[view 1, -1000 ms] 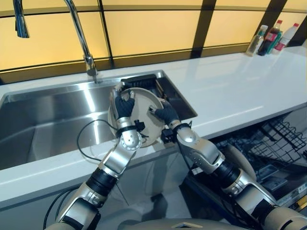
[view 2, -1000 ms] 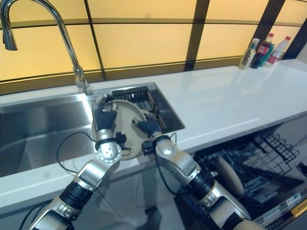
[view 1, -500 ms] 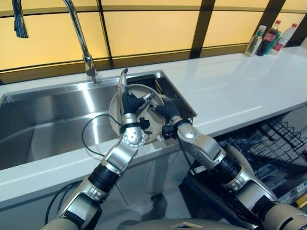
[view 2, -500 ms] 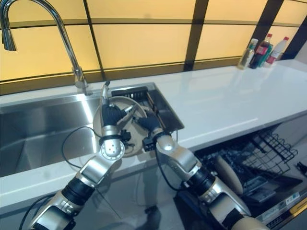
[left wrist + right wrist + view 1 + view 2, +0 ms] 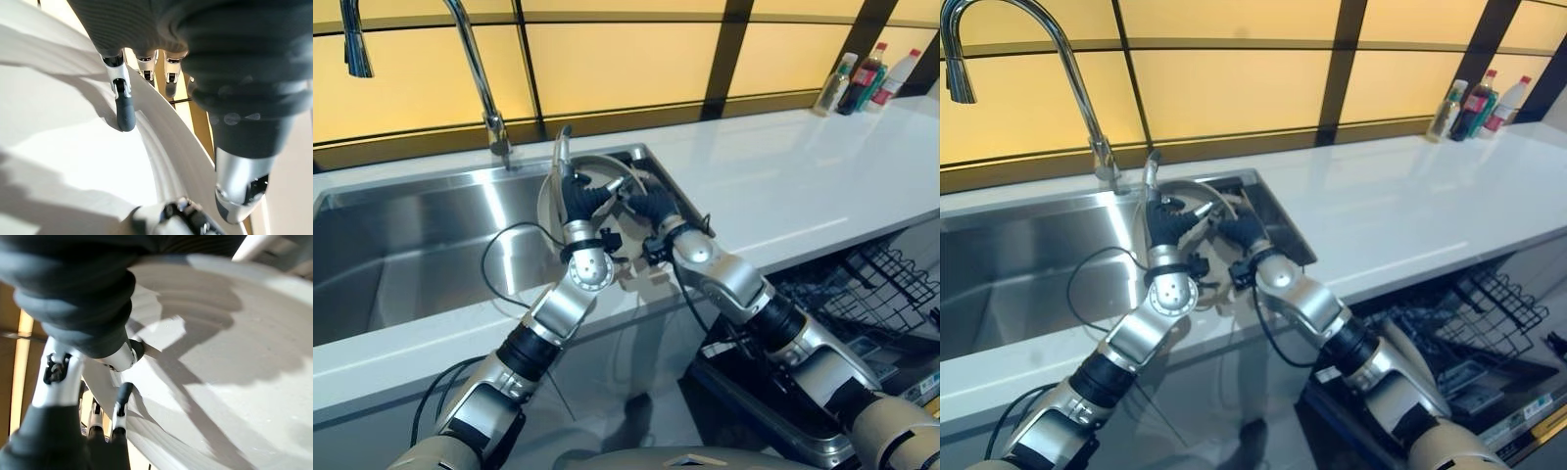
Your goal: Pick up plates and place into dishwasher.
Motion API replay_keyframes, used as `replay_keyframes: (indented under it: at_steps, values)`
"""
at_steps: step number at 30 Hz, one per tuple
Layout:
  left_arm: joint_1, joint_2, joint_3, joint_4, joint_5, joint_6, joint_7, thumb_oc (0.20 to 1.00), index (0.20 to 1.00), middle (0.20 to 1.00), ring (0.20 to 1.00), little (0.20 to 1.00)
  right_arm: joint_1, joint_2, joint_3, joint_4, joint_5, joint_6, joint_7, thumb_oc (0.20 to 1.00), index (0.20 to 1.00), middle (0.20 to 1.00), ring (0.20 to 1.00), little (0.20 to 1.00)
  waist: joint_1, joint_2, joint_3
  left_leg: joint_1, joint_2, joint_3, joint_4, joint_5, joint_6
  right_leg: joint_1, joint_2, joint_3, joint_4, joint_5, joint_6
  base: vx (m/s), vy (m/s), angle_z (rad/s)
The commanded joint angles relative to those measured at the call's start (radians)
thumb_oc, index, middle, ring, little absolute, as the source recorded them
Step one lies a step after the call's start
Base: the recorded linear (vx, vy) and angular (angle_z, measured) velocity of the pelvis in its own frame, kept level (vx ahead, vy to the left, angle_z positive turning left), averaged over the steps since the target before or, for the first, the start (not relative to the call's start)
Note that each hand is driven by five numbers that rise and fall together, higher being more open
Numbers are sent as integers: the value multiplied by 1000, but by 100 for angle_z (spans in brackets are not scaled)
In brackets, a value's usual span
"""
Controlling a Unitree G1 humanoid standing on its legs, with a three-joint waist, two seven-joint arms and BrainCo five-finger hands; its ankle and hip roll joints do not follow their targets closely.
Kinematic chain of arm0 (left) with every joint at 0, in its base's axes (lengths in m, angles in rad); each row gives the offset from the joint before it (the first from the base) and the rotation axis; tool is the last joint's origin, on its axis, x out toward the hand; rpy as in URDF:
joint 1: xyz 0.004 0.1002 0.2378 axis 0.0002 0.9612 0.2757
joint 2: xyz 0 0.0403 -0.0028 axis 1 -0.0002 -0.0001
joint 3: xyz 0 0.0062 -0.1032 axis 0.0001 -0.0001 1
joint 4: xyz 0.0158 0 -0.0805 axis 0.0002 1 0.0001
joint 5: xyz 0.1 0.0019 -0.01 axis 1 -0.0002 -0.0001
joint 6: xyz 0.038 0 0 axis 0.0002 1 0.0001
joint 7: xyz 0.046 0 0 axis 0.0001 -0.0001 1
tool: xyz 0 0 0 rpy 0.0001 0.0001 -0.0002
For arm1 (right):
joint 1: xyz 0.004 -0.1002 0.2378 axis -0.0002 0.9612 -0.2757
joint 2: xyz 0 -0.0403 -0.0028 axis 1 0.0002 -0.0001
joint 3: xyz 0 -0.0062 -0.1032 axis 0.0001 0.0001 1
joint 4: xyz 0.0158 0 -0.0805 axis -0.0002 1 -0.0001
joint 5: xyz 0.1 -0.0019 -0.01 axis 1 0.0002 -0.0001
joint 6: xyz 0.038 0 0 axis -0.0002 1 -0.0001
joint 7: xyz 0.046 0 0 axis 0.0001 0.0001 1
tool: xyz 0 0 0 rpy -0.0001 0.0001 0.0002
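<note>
**The right robot hand holds one plate on edge over the sink**

No writing can be made out anywhere; the bottle labels are too small to read.

A long white tabletop (image 5: 783,186) runs across the scene, with a stainless steel sink (image 5: 421,245) set into it on the left. A tall curved tap (image 5: 475,69) rises behind the sink. Behind the tabletop is a wall of glowing yellow panels divided by dark bars. Three bottles (image 5: 867,76) stand together at the far right corner of the tabletop. Below the tabletop on the right, an open dishwasher (image 5: 871,323) shows a dark wire rack (image 5: 891,289) pulled out.

There are two plates (image 5: 1197,186), pale and round, one of them in the dishwasher rack. The other is held nearly upright above the right end of the sink, in front of a dark drain rack (image 5: 612,162) that sits in the basin.

The left robot hand (image 5: 576,201) is open at the plate's rim. In the left wrist view its fingers (image 5: 124,110) are spread out straight by the plate (image 5: 58,147) with the thumb on the other side of the rim.

The right robot hand (image 5: 654,206) is at the plate's right edge. In the right wrist view its fingertips (image 5: 124,394) press against the plate (image 5: 234,362), pinching it.
</note>
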Motion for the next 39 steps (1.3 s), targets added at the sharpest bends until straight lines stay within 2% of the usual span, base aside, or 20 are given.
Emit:
replay_keyframes:
  at_steps: [1,5,11,18,30,35,39]
  values:
    - [-115,-3,-44,102,-41,-21,-5,1000,1000,1000,1000,1000,-173,-11,-107,5,-68,-92,-14,200,200,200,200,200,0,-19,-49,-65,-29,101,43,-47,29,5,0,-17,3,-51,58,0,0,0]
    - [-119,8,-38,150,-59,-24,-1,1000,1000,1000,1000,1000,-252,-90,-131,57,-75,-111,-26,200,200,200,200,200,-4,-28,-56,-60,-26,105,38,-47,28,4,2,-12,3,-49,60,0,0,0]
    - [-116,35,-20,187,-96,-8,-9,1000,1000,1000,1000,1000,-301,-187,-163,104,-120,-136,-42,200,200,200,200,200,-14,-25,-62,-54,-20,113,26,-46,27,3,8,-3,3,-49,60,0,0,0]
    - [-54,78,34,216,-114,-35,-12,1000,1000,1000,1000,1000,-287,-323,-211,144,-192,-138,-41,200,200,200,200,200,-28,-23,-62,-43,-15,119,9,-44,26,1,15,17,3,-48,61,5,-6,-2]
    - [126,182,186,181,-53,-85,-110,1000,1000,1000,1000,1000,-93,-563,-379,130,-370,-123,-9,200,200,200,200,200,-71,-31,-44,-33,-5,153,18,-69,32,-9,36,86,3,-45,59,16,-58,-14]
    - [216,227,249,175,-19,-123,-152,1000,1000,1000,1000,1000,49,-628,-483,129,-374,-144,-7,200,200,200,200,200,-91,-27,-34,-33,-7,166,33,-86,38,-18,43,122,3,-40,56,35,-82,-23]
    - [273,255,290,176,-3,-142,-182,1000,1000,1000,1000,1000,151,-641,-549,143,-357,-158,-13,200,200,200,200,200,-98,-20,-26,-32,-14,160,39,-94,45,-28,50,149,3,-35,54,54,-66,-33]
